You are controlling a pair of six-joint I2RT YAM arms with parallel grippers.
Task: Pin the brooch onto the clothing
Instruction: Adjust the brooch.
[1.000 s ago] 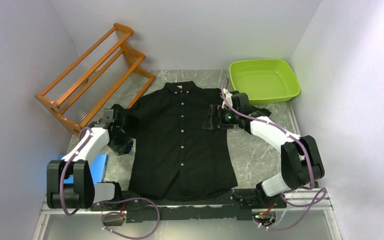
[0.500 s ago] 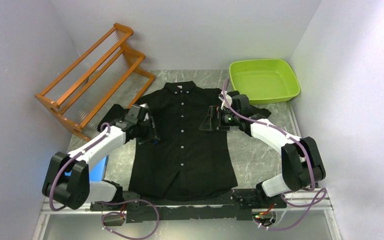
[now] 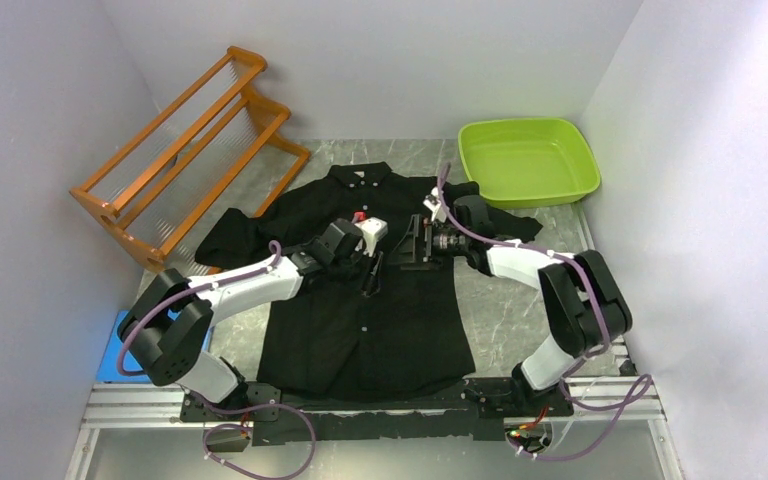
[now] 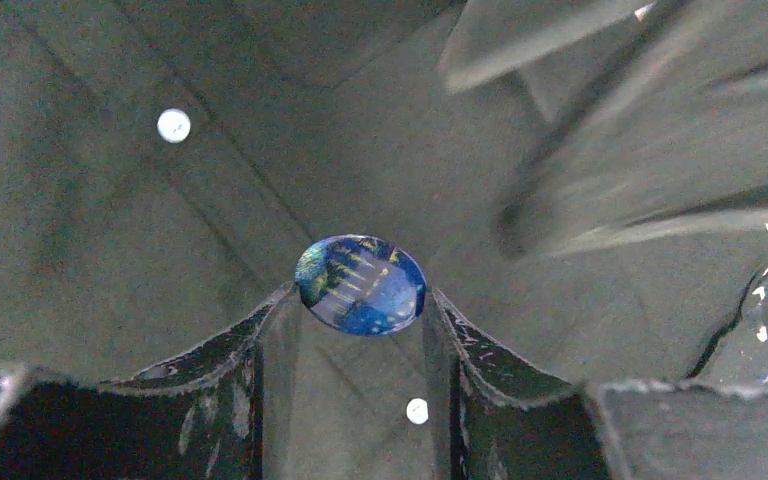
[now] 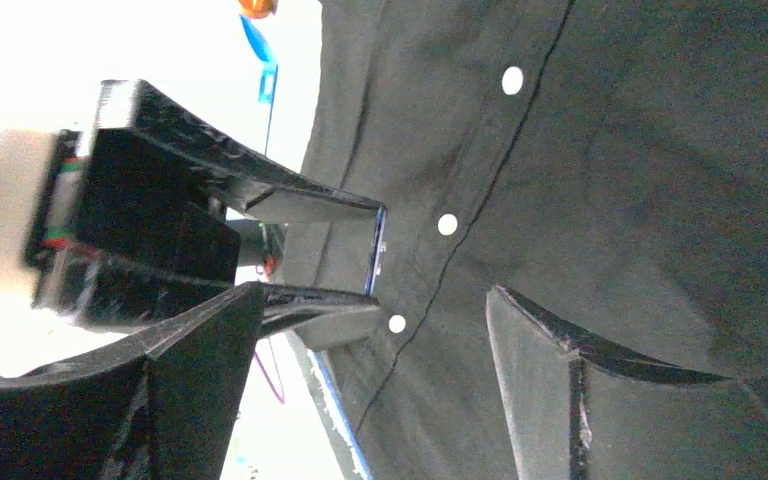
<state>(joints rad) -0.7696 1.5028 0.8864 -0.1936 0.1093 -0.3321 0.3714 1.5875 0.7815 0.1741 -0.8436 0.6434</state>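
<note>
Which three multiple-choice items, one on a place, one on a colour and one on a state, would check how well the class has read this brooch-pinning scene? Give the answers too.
1. Where does the green tub stand?
A. At the far right of the table
B. At the near left corner
C. Dead centre

2. What colour is the brooch?
A. Red
B. Blue
C. Yellow

3. What state is the left gripper in?
A. Wide open and empty
B. Closed on the brooch
C. Out of every view

Answers:
1 A: the top view shows the tub at the far right, beside the wall.
2 B: the left wrist view shows a glossy blue oval.
3 B: it pinches the brooch from both sides.
</note>
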